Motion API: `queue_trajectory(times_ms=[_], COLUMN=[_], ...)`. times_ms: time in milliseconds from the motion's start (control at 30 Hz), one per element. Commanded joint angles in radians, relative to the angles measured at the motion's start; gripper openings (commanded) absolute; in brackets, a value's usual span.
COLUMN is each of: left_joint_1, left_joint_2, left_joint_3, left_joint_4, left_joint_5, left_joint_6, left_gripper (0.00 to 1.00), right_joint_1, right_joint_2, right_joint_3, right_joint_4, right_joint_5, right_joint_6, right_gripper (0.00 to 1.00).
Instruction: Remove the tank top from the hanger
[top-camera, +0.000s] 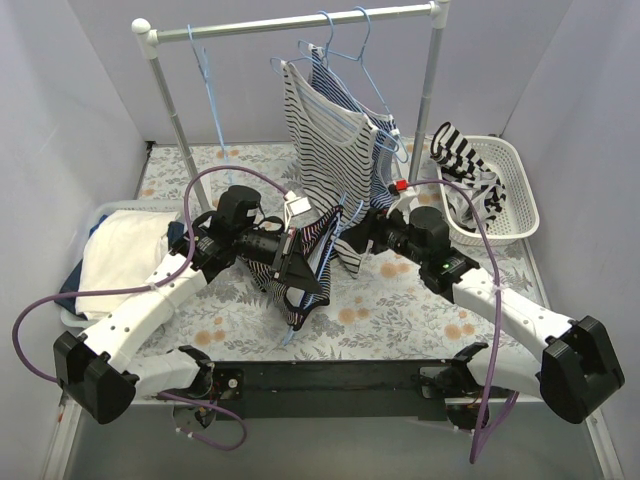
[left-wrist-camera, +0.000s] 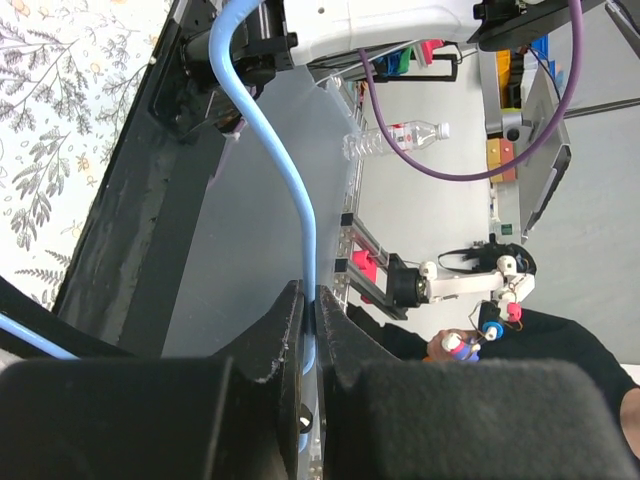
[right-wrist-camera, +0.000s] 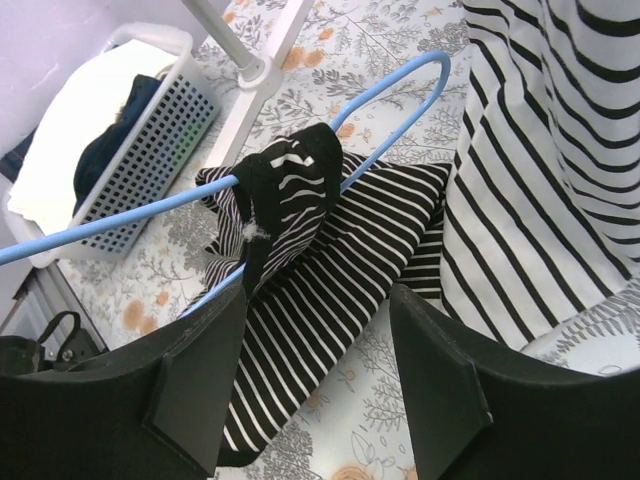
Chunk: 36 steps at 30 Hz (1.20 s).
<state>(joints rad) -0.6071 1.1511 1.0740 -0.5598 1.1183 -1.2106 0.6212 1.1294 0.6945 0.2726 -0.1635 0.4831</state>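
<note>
A black tank top with thin white stripes (top-camera: 328, 232) hangs crumpled on a light blue hanger (top-camera: 296, 322) low over the floral table, between the two arms. My left gripper (top-camera: 300, 268) is shut on the hanger's wire; in the left wrist view the blue wire (left-wrist-camera: 298, 190) runs into the closed jaws of the gripper (left-wrist-camera: 312, 310). My right gripper (top-camera: 352, 232) is open and empty just right of the tank top. In the right wrist view the tank top (right-wrist-camera: 330, 255) and the hanger (right-wrist-camera: 395, 82) lie ahead of the gripper (right-wrist-camera: 318, 320), with cloth bunched over the hanger's arm.
A clothes rack (top-camera: 290, 22) at the back holds white striped tops (top-camera: 325, 135) and a bare blue hanger (top-camera: 210, 95). A white basket (top-camera: 525, 205) with striped clothes stands at the right. A bin with white cloth (top-camera: 115, 255) stands at the left, also in the right wrist view (right-wrist-camera: 150, 130).
</note>
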Motion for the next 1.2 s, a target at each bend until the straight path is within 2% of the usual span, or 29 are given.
queue_trajectory(times_ms=[0, 333, 400, 533, 567, 967, 1000, 1100, 1133, 1167], left_joint_1=[-0.010, -0.013, -0.013, -0.014, -0.014, -0.022, -0.025, -0.028, -0.028, -0.028], left_joint_2=[-0.024, -0.031, -0.033, -0.033, -0.033, -0.047, -0.045, -0.051, -0.054, -0.060], left_joint_3=[-0.003, -0.023, -0.023, -0.019, -0.019, -0.037, -0.043, -0.051, -0.052, -0.054], left_joint_4=[0.049, 0.074, 0.083, 0.083, 0.083, 0.104, 0.104, 0.104, 0.104, 0.104], left_joint_5=[0.029, 0.020, 0.021, 0.025, 0.025, 0.041, 0.043, 0.037, 0.037, 0.035], left_joint_6=[-0.023, -0.055, -0.060, -0.063, -0.066, -0.096, -0.096, -0.096, -0.098, -0.096], left_gripper=[0.00, 0.00, 0.00, 0.00, 0.00, 0.00, 0.00, 0.00, 0.00, 0.00], right_joint_1=[0.014, 0.020, 0.020, 0.020, 0.020, 0.020, 0.018, 0.020, 0.020, 0.020], right_joint_2=[0.029, 0.033, 0.044, 0.066, 0.072, 0.099, 0.105, 0.102, 0.098, 0.080], right_joint_3=[-0.007, -0.018, -0.013, -0.004, -0.003, 0.000, 0.003, -0.003, -0.012, -0.018], right_joint_4=[0.158, 0.244, 0.244, 0.244, 0.244, 0.258, 0.258, 0.258, 0.257, 0.257], right_joint_5=[-0.011, 0.010, 0.039, 0.048, 0.047, 0.085, 0.085, 0.094, 0.101, 0.113], right_joint_6=[0.057, 0.089, 0.089, 0.088, 0.084, 0.066, 0.066, 0.064, 0.061, 0.058], right_gripper=[0.65, 0.64, 0.62, 0.48, 0.47, 0.49, 0.47, 0.26, 0.16, 0.13])
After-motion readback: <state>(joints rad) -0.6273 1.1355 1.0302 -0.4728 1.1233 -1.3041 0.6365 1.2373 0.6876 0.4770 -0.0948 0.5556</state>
